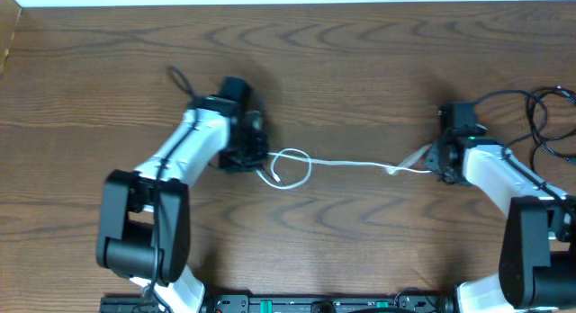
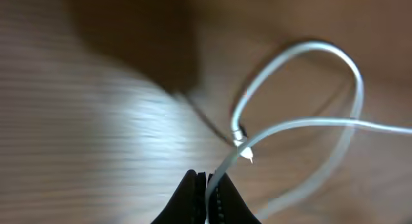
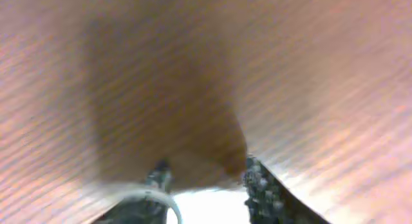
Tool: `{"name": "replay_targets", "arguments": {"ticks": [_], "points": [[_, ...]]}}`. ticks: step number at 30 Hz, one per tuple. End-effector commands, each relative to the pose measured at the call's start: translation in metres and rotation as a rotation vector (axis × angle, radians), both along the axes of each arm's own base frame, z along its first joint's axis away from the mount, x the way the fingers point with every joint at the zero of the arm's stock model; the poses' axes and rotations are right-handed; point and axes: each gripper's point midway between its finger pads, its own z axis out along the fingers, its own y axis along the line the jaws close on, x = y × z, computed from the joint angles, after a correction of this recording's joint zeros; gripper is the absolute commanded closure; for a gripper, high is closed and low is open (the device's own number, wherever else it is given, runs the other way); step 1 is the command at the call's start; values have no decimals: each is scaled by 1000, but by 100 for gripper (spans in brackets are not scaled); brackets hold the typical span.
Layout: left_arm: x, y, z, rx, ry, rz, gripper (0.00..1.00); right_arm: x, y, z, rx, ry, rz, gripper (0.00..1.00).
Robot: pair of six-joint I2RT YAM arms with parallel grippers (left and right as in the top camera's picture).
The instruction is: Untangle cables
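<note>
While my left gripper (image 2: 206, 185) pinches shut on the white cable (image 2: 302, 123), its plug end (image 2: 240, 136) lies just ahead inside a single loop (image 1: 291, 166). Farther off, the cord runs straight to my right gripper (image 3: 205, 179), whose jaws stand apart with the cord beside one finger. I judge we're mid-untangle. Next, the right side must clamp and draw outward.

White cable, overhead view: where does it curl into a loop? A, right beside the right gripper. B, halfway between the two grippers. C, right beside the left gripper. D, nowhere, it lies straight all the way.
C: the white cable curls into a single loop next to the left gripper, and the rest of it runs nearly straight.
</note>
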Motion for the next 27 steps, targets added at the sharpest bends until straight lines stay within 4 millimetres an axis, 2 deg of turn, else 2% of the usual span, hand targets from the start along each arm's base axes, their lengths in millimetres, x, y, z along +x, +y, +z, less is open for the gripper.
{"name": "replay_targets", "arguments": {"ticks": [1,3,7,10,11,14,18,27], "points": [[15,53,-2,60,-16,128,93,-18,-28,-7,-38,50,-97,79],[20,73,-2,60,-20,194,92,-21,-35,-7,-37,60,-119,85],[24,113,-2,53,-12,351,93,-27,-41,-8,-36,77,-141,85],[25,127,1,-3,-7,422,93,-27,-41,-8,-28,78,-141,85],[26,124,5,-72,-3,445,93,-26,-37,-9,-5,75,-136,89],[29,111,11,-165,-9,427,92,-24,-30,-11,35,70,-128,92],[33,81,22,-290,-33,331,93,-23,-24,-12,65,66,-119,96],[30,38,22,-291,-53,166,93,-25,-24,-12,66,73,-119,99]]}}
